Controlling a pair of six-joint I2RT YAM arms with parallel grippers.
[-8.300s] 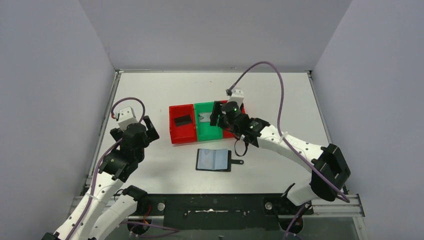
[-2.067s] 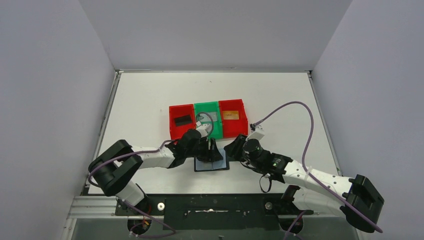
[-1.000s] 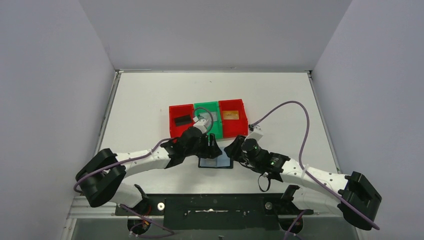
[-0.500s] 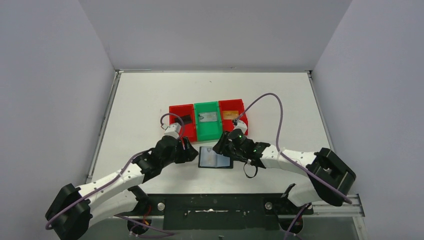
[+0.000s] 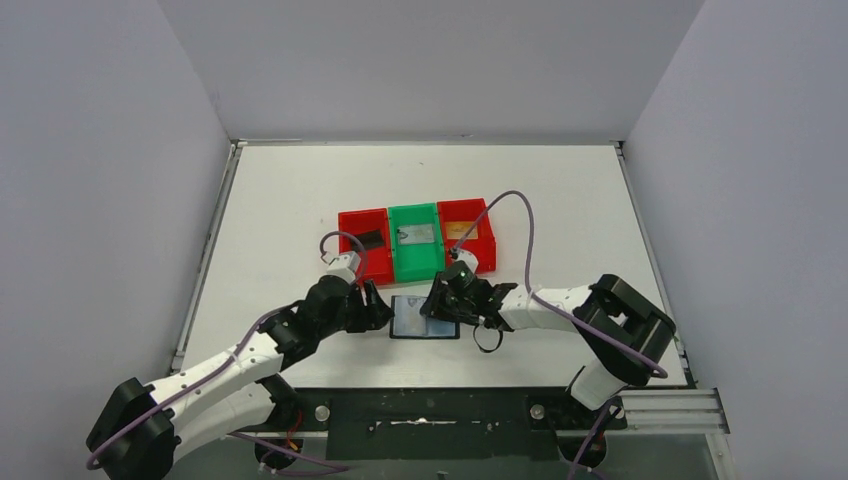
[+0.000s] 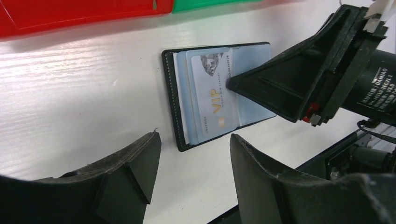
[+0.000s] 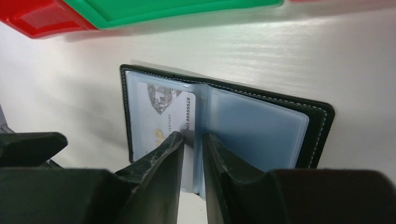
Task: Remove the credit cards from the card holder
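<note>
Right gripper (image 6: 232, 83) touching VIP card (image 6: 212, 100) in open card holder (image 6: 251, 59)

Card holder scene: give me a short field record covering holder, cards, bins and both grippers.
card holder: open flat, in front of the bins
in holder: one pale VIP card, left-side pocket
left red bin: black card
green bin: silver-grey card
right red bin: orange-gold card
left gripper: open, empty, beside the holder
right gripper: jaws narrowly apart, tips at the VIP card's inner edge
</note>
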